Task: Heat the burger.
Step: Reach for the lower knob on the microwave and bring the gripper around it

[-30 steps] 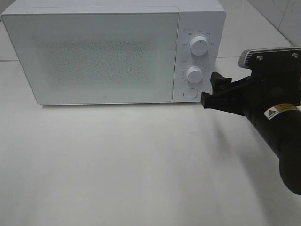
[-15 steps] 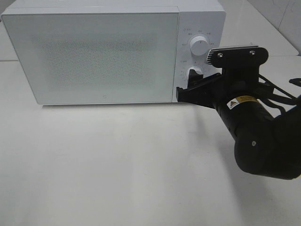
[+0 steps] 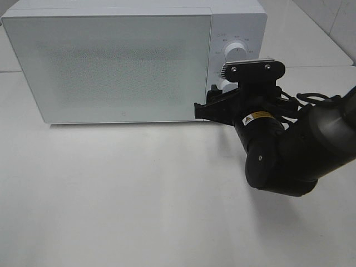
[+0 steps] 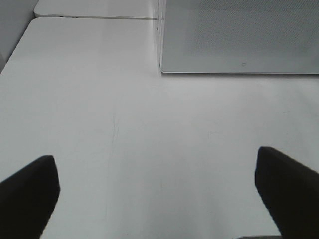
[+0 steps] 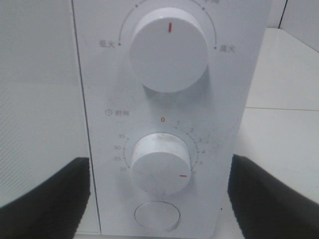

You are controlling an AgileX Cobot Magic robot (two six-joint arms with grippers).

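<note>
White table (image 3: 111,194), second white slab (image 4: 94,7) butted behind it. White microwave (image 3: 111,67) at rear, door shut. Burger in no view, location can't tell. Right gripper (image 3: 207,103) at control panel, fingers spread, empty, flanking timer knob (image 5: 160,162). Left gripper (image 4: 157,199) fingers spread wide over table, empty.
</note>
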